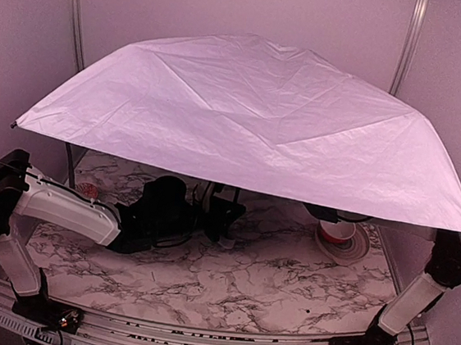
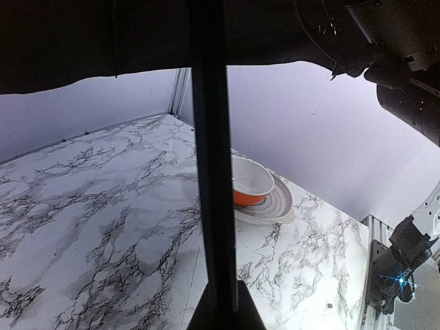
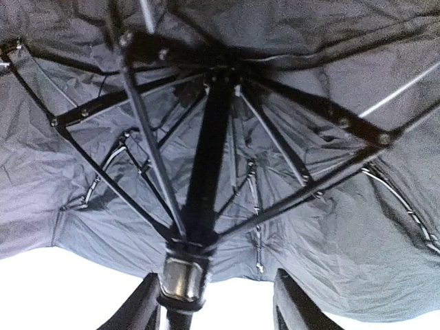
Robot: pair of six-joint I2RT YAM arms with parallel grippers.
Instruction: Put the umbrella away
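The umbrella [image 1: 261, 114] stands open over the table, its pale lavender-white canopy hiding most of the middle. Its black shaft [image 2: 213, 172] runs straight up through the left wrist view. My left gripper [image 1: 224, 215] is under the canopy and shut on the shaft; only the finger bases [image 2: 223, 313] show around it. The right wrist view looks up at the black inner side, the ribs [image 3: 309, 110] and the runner [image 3: 182, 275]. My right gripper [image 3: 216, 309] is open, with the runner just beside its left finger [image 3: 134, 309]. The handle and strap are hidden.
An orange-and-white bowl [image 1: 337, 231] sits on a striped plate [image 1: 359, 245] at the right of the marble table, also in the left wrist view [image 2: 251, 185]. Frame posts [image 1: 76, 8] stand at the back. The right arm [image 1: 439, 268] rises at the canopy's right edge.
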